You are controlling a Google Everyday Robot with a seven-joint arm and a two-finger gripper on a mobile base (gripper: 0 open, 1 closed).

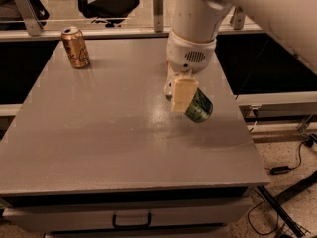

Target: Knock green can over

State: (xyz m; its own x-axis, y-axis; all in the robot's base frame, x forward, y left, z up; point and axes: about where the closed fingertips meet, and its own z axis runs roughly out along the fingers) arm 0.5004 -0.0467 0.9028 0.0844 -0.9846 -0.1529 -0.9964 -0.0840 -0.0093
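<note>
Well over on the right half of the grey table (99, 148), the green can (200, 106) was held sharply tilted, neither upright nor flat; the gripper (181, 94) hung down from the white arm (193, 43), closed on the can. An orange-gold can (75, 47) stood upright near the far left corner, well apart.

Office, this: black swivel chair (106, 3) at top left, black trailing cables (290, 168) lower right; gripper (181, 96) hangs centre-right.
</note>
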